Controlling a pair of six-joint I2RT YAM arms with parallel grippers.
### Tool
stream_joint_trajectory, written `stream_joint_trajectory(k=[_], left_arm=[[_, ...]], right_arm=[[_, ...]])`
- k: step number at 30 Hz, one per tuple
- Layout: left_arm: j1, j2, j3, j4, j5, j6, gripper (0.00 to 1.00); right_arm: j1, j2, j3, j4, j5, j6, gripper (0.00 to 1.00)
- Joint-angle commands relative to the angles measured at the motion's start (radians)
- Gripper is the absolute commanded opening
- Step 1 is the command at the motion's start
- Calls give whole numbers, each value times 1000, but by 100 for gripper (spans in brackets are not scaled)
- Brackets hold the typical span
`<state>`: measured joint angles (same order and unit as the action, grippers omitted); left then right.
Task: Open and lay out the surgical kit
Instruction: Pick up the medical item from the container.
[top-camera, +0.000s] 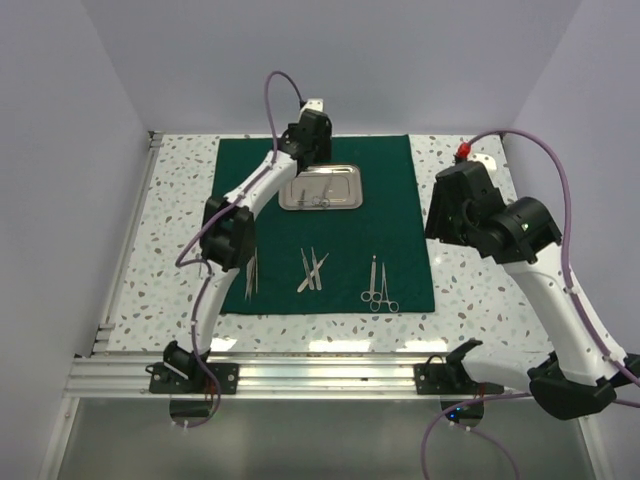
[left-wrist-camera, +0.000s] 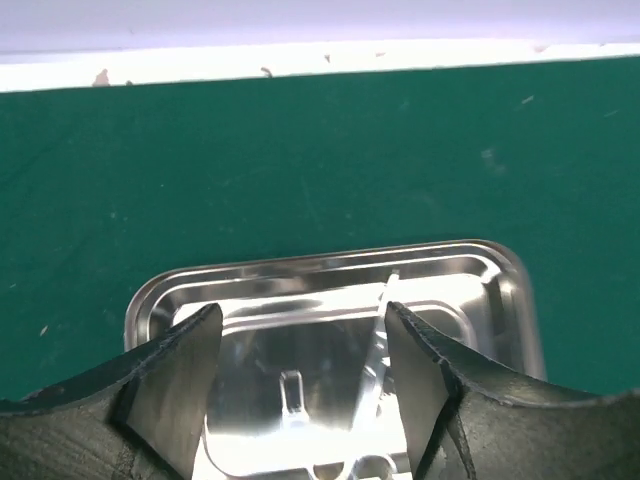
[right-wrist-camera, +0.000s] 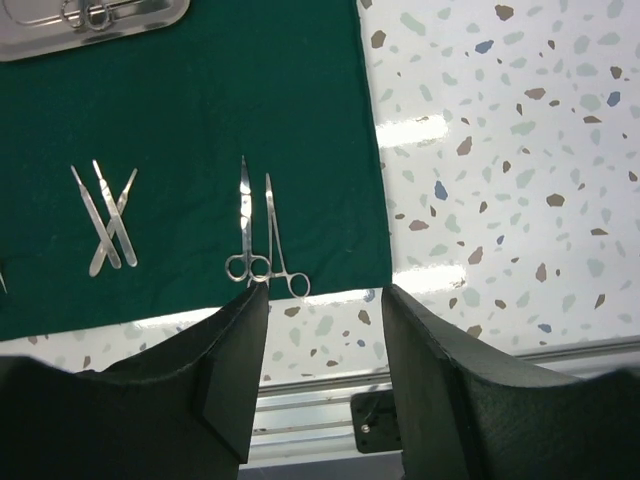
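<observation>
Currently the left gripper (left-wrist-camera: 300, 335) hovers wide and empty over the steel tray (left-wrist-camera: 330, 262), at 12 o'clock on the green cloth (left-wrist-camera: 300, 150). Straddle the tray's instrument (left-wrist-camera: 381, 325) squarely before closing. The right gripper (right-wrist-camera: 322, 300) is parted and empty.

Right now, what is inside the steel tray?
Ring-handled silver instruments lie in the steel tray; their number is unclear. In the left wrist view, the open jaws of the left gripper cover the tray's near part.

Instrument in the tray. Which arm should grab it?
Left. The left gripper hangs open directly over the tray and the instrument in it; the right gripper is off at the right edge of the cloth, nothing held.
</observation>
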<state>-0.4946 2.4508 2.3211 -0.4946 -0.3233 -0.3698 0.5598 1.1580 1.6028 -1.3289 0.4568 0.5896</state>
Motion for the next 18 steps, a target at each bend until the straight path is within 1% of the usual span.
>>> stream_joint_trajectory(k=[1,5,10,18], left_arm=[[2,109,72,57,92,89,68],[17,197,110,97,165,98,66],[16,261,144,114,208,66,64],[19,260,158,134,196,23,61]], right_arm=[[-5,44,68,-50,45,59,53],[-5,101,101,-90,56,84,52],[-4,166,117,-104,46,93,52],[-3,206,101,-73,45,55,52]])
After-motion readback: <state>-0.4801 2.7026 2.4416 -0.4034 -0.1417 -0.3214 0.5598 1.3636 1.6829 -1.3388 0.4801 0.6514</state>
